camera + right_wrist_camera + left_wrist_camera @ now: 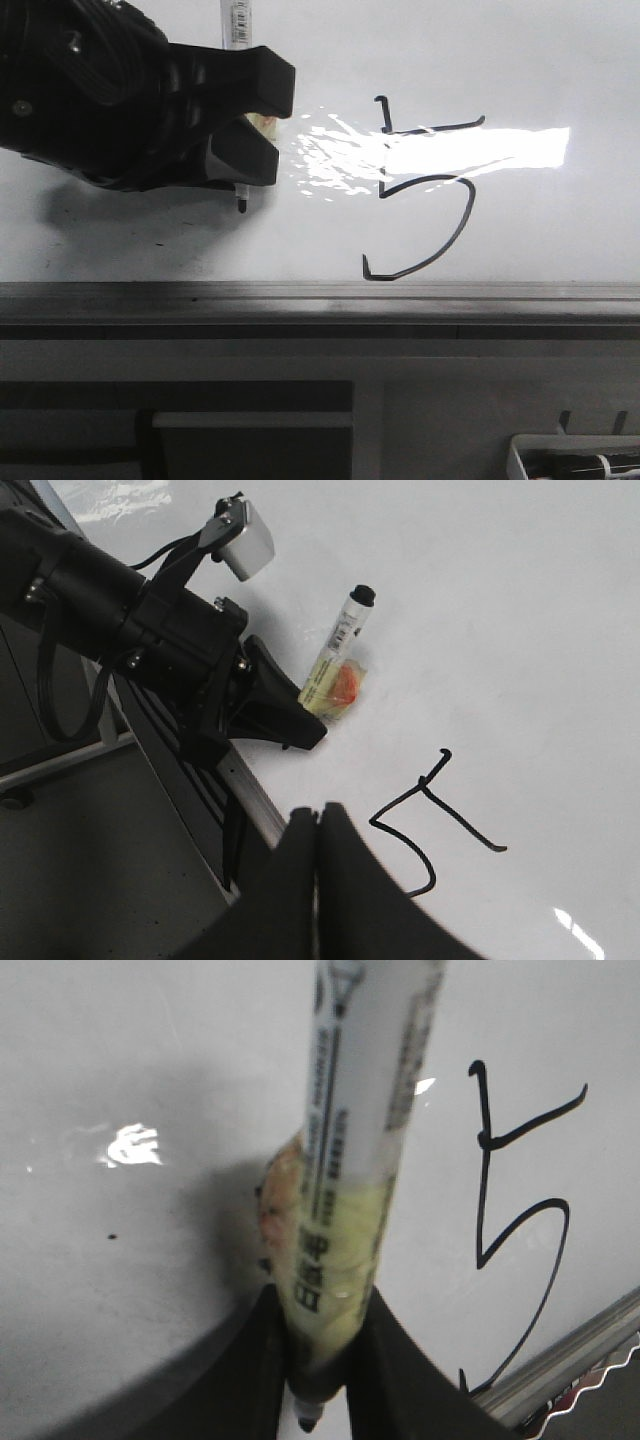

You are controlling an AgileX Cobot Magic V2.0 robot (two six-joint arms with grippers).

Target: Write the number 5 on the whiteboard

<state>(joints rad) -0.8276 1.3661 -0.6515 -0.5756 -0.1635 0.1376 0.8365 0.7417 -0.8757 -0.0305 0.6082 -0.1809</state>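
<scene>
While glare hides part of the number 5 (425,190), left gripper (245,135) clamps marker (350,1190).

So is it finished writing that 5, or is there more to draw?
It looks finished: the number 5 stands complete on the whiteboard, with stem, top bar and curved belly. The left fingers grip the marker, its tip away from the strokes. The right fingers are shut and empty. Nothing visibly remains to draw.

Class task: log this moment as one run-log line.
left gripper: shut on marker | right gripper: shut, empty | number 5: drawn on whiteboard | marker tip: beside the 5
</scene>
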